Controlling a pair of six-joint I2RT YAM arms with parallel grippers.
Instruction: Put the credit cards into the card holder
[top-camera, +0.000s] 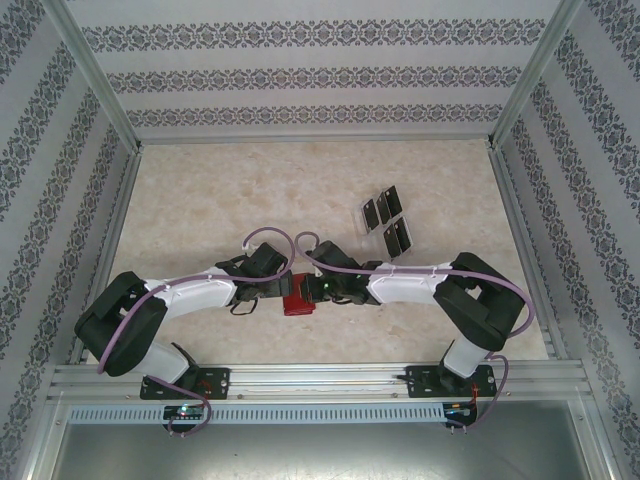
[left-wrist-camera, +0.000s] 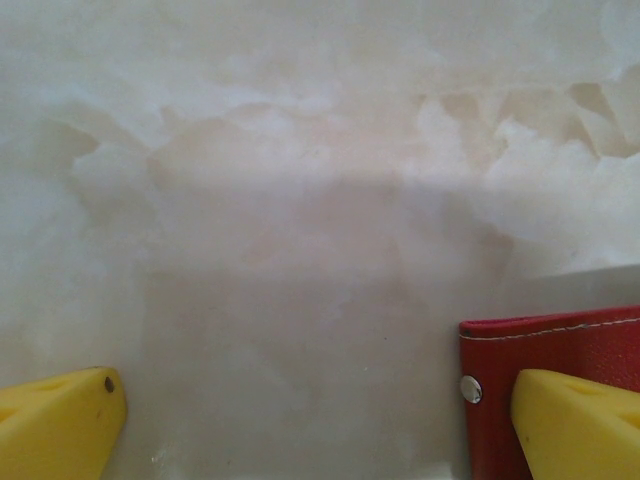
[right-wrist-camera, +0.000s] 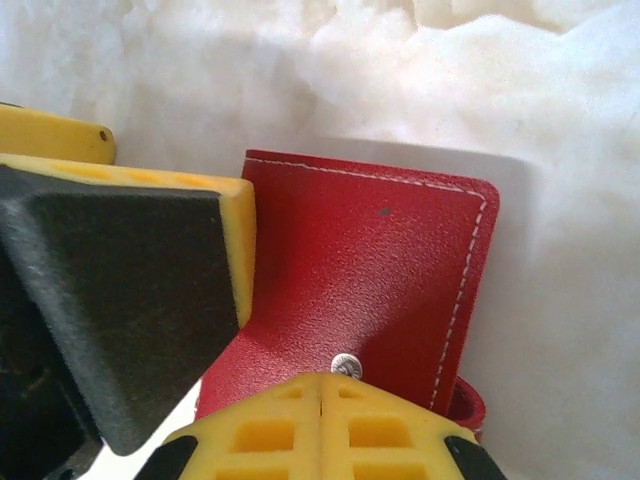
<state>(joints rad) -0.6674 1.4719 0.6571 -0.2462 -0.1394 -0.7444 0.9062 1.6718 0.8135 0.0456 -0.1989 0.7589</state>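
The red card holder (top-camera: 298, 303) lies on the table between both arms, its flap and snap stud showing close up. My right gripper (right-wrist-camera: 322, 395) is shut, its yellow fingertips pressed together against the near part of the card holder (right-wrist-camera: 380, 270), with nothing visible between them. My left gripper (left-wrist-camera: 315, 425) stands wide open at the card holder's (left-wrist-camera: 560, 345) left edge: one finger over its red corner, the other over bare table. Several black credit cards (top-camera: 384, 217) lie apart at the back right.
The left gripper's finger (right-wrist-camera: 130, 300) crowds the right wrist view, close beside the card holder. Metal frame rails (top-camera: 300, 375) border the pale marble table (top-camera: 220, 200), and patterned walls stand around it.
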